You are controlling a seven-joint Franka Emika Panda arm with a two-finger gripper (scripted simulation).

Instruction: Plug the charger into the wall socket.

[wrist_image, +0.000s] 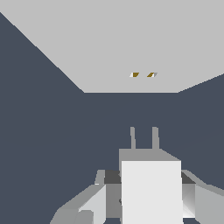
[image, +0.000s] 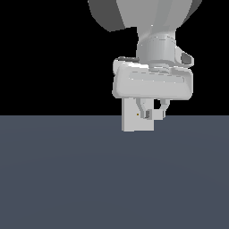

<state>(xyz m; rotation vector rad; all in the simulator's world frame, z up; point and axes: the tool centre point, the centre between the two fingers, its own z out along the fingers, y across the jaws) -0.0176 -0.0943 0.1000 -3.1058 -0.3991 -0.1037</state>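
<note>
Clearly the charger (wrist_image: 151, 188) is held clamped in the closed gripper (wrist_image: 148, 197) above the table (image: 67, 179), its two prongs aimed at the wall socket (wrist_image: 109, 43) just ahead, so careful alignment with the slots (wrist_image: 143, 75) is needed before insertion.

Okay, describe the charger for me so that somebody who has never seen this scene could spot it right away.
Start at the robot's hand, hanging just above the dark grey floor. The charger is the small white block pinched between its fingers. Unlike the larger flat wall socket ahead, which shows two yellowish holes, it has two thin prongs pointing toward that socket.
</note>
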